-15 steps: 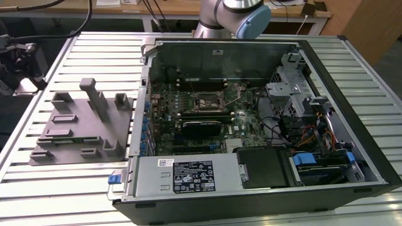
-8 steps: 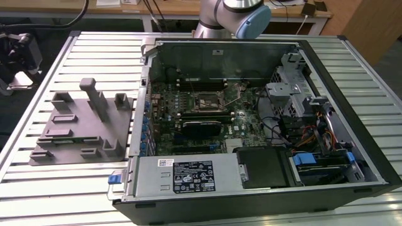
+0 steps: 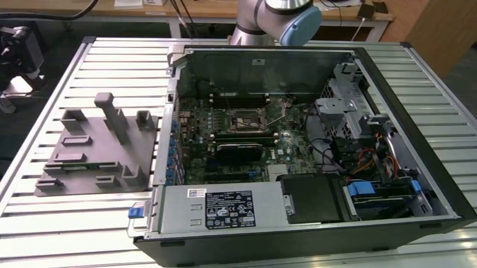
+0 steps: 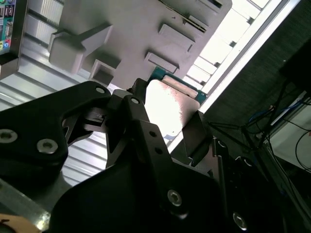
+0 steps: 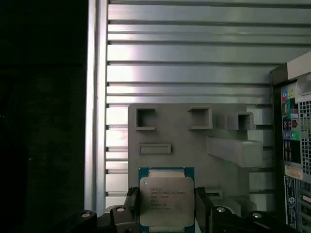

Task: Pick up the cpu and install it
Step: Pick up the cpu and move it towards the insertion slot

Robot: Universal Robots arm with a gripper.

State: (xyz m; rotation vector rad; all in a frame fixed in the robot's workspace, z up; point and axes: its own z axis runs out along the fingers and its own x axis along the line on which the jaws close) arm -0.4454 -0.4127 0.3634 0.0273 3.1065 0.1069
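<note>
**Desk:** Report the gripper state.

**Operator:** In the first wrist view I read the gripper (image 5: 166, 216) with its jaws closed in on the cpu (image 5: 166, 196). One black finger (image 5: 132, 208) bears on each of two opposite edges. The silvery top plate faces that camera.

**Desk:** Where is the cpu?

**Operator:** It is held clear of the slatted table (image 5: 184, 58), above the grey plastic block (image 5: 194, 141) that lies on the slats. In the second wrist view the plate glares bright between the fingers, with the block's posts beyond it.

**Desk:** Surroundings?

**Operator:** In the exterior view I see the open computer case (image 3: 298, 248) at the exterior view's right of the block. I cannot tell whether the two touch or sit just beside each other. The motherboard (image 3: 291, 145) lies flat inside the case, with the black socket frame (image 3: 248, 121) near its middle. The arm (image 3: 261, 22) rises behind the case's far wall.
</note>
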